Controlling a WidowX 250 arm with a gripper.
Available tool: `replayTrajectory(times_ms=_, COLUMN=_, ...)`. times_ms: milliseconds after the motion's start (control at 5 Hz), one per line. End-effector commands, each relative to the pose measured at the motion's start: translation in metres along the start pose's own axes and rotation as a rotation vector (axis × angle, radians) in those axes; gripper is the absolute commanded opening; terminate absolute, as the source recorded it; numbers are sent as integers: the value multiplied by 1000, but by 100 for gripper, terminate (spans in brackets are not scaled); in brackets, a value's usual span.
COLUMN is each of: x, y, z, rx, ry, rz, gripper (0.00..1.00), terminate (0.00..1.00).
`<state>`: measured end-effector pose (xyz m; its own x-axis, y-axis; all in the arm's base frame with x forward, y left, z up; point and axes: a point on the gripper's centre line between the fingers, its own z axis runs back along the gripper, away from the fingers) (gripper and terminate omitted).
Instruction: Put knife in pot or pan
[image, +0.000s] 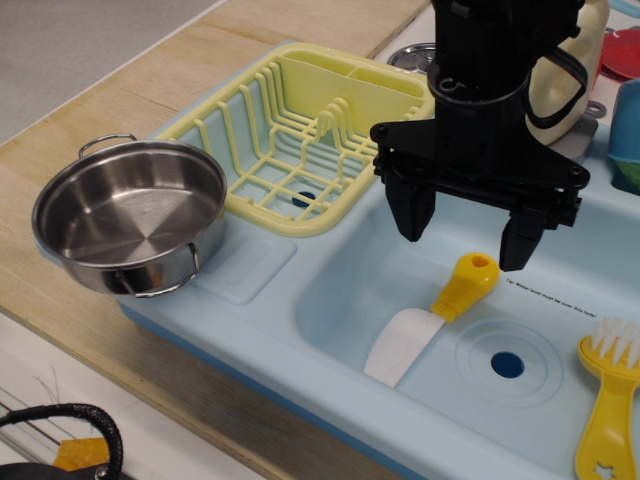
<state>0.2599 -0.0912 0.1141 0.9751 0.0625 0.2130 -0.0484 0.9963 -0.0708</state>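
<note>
The knife (430, 320), with a broad white blade and a short yellow handle with a hole, lies in the light blue sink basin (345, 285), blade toward the front left. The shiny steel pot (128, 215) with two wire loop handles stands empty on the sink's left corner. My black gripper (468, 230) hangs open and empty just above the knife's handle end, its two fingers spread to either side of it and not touching it.
A yellow dish rack (300, 140) sits between the pot and the basin. A yellow brush with white bristles (610, 400) lies at the basin's right. The drain hole (507, 364) is near the knife. Cream, red and blue items stand at the back right.
</note>
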Motion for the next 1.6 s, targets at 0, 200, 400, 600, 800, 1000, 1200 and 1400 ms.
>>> replayTrajectory(times_ms=0, x=0, y=0, z=0, rx=0, ry=0, rz=0, gripper=100, terminate=0)
replayTrajectory(times_ms=200, x=4, y=-6, z=-11, rx=-5, ry=6, rz=1, gripper=100, terminate=0)
replayTrajectory(times_ms=400, x=4, y=-7, z=-23, rx=-15, ry=36, rz=-2, gripper=100, terminate=0)
replayTrajectory(times_ms=600, x=1, y=-6, z=-33, rx=-33, ry=59, rz=0, gripper=100, terminate=0)
replayTrajectory(times_ms=800, x=-2, y=-5, z=-46, rx=-64, ry=84, rz=0, gripper=100, terminate=0)
replayTrajectory(times_ms=1000, x=-1, y=-4, z=-54, rx=-79, ry=100, rz=7, gripper=100, terminate=0)
replayTrajectory(times_ms=1200, x=-2, y=-1, z=-60, rx=-93, ry=96, rz=14, gripper=0, terminate=0)
replayTrajectory(times_ms=1400, x=5, y=-4, z=-54, rx=-81, ry=101, rz=-10, gripper=0, terminate=0)
